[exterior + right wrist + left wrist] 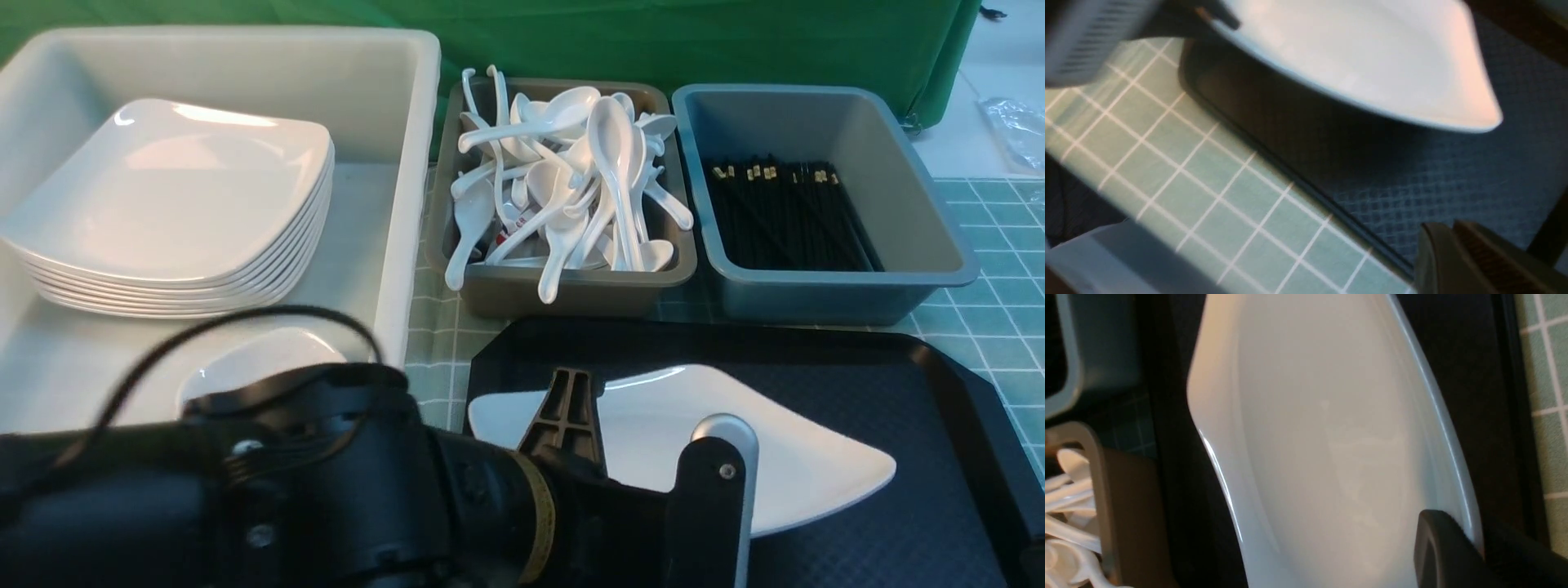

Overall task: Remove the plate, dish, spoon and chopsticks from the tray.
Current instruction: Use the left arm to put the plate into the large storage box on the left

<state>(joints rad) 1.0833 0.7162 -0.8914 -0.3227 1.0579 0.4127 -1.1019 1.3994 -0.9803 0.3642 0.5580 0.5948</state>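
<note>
Plate rim sits pinched in left tool, arm stretched low and level.

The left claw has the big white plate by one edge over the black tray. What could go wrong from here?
1. The left claw pinches the glossy plate at only one edge, and it looks tilted, so it may slip and drop onto the tray.
2. If it swings toward the white tub, the plate's free corner could strike the tub wall or knock the stack of plates there.
</note>
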